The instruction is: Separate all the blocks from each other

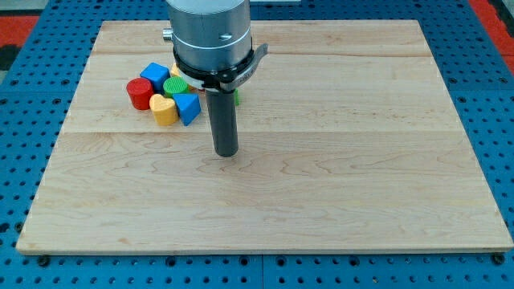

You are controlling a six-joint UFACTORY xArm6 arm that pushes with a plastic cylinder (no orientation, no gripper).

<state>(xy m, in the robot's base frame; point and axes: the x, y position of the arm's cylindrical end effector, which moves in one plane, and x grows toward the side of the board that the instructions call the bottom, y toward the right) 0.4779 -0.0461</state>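
Tool: a plain rod with no jaws; my tip (226, 153) is set on the counter (321, 185), touching no block.
Blocks: clustered at the view's upper left of my tip.
Cluster: red cylinder (139, 93), blue cube (154, 75), yellow heart (164, 109), blue block (188, 107), green block (176, 86), all touching.

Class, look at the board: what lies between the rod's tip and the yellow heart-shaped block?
Only bare wood. In the camera view, my tip stands toward the view's right and slightly below the yellow heart block, with nothing between them.
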